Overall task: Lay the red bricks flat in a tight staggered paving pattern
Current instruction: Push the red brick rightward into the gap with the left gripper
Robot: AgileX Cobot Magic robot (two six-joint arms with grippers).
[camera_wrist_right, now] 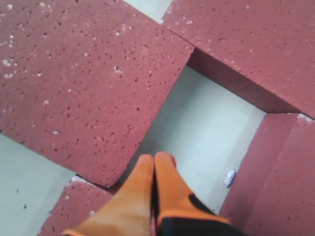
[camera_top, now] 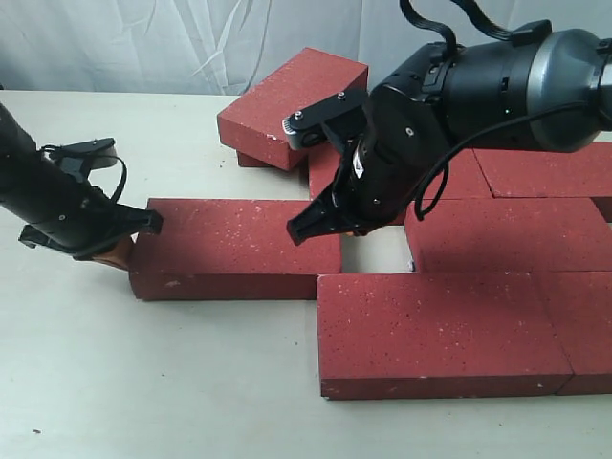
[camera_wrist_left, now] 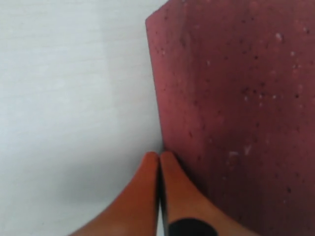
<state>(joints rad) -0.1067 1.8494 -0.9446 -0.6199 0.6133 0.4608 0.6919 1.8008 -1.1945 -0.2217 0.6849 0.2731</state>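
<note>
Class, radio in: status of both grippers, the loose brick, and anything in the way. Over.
Left gripper shut at loose brick's end. Right gripper shut over gap. Pale chip lies in gap.

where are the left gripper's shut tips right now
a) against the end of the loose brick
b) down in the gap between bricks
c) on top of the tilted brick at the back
a: the left gripper has its tips together at the end face of the loose brick, low on the table.
</note>
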